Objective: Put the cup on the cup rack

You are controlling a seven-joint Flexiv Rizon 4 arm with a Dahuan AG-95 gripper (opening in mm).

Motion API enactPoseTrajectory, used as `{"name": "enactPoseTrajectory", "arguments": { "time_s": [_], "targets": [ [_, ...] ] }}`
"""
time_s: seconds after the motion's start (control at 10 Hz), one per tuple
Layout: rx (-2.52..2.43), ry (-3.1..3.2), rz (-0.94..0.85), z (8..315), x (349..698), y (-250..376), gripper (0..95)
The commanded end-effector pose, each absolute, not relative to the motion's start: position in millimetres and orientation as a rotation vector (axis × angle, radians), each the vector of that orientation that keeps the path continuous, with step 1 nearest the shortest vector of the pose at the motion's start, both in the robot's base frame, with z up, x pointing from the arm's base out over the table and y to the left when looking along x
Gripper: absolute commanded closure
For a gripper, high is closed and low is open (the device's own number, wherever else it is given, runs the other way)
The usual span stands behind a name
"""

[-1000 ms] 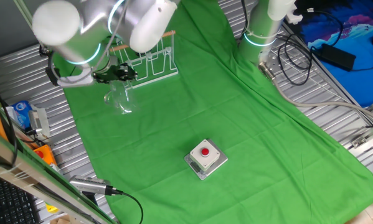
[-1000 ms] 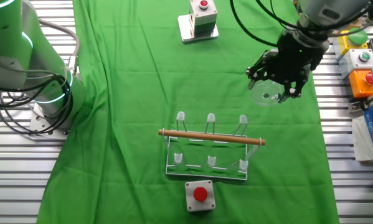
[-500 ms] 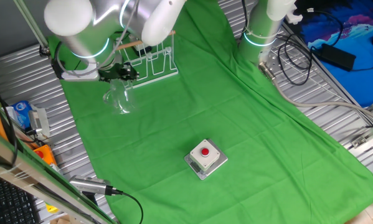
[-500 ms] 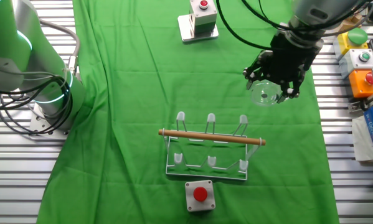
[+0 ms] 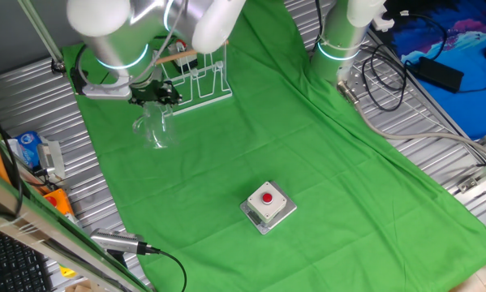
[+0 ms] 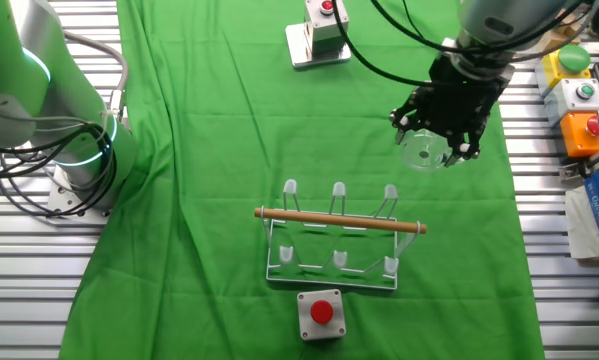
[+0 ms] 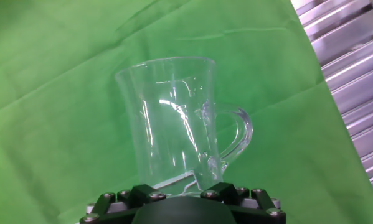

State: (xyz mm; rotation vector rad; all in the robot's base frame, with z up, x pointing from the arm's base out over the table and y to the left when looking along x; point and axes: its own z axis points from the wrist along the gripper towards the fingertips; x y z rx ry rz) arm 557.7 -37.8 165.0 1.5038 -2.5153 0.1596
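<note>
Cup: a small clear, colourless cup with flared rim, tapering waist and a C-shaped side handle on its right in the hand view; bright glints streak its glossy wall; printed marks cannot be made out.
Cup location: held off the green cloth by the pincer, beyond the cup rack and apart from it, toward the cloth's right edge in the other fixed view; in one fixed view the cup hangs below the pincer, just in front of the rack.
Pincer: black, closed on the cup's base end, its bolted housing filling the bottom of the hand view; the fingertips themselves are hidden there.
Arm: silver-white rounded links with a green-lit ring, reaching in from the upper left in one fixed view, wrist bent so the hand points down at the cloth.
Cup rack: thin white wire frame with upright loop prongs capped in white, flat base, a light wooden bar across the top; no cup on it.
Counter: ribbed metal slats draped with wrinkled, matte green cloth.
Button boxes: a grey-white box with a red button on the cloth mid-frame in one fixed view; another just in front of the rack in the other fixed view.
</note>
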Motion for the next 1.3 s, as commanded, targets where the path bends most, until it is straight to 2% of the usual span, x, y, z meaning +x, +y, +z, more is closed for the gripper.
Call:
{"name": "enactPoseTrajectory", "arguments": {
  "time_s": [0.1,0.3,0.7,1.3],
  "targets": [
    [1.492,-2.517,0.158,165.0,559.1,-37.2,95.0],
    [1.486,-2.52,0.164,165.0,559.1,-37.2,95.0],
    [1.414,-2.611,0.064,165.0,559.1,-37.2,95.0],
    [1.335,-2.643,0.11,165.0,559.1,-37.2,95.0]
  ]
}}
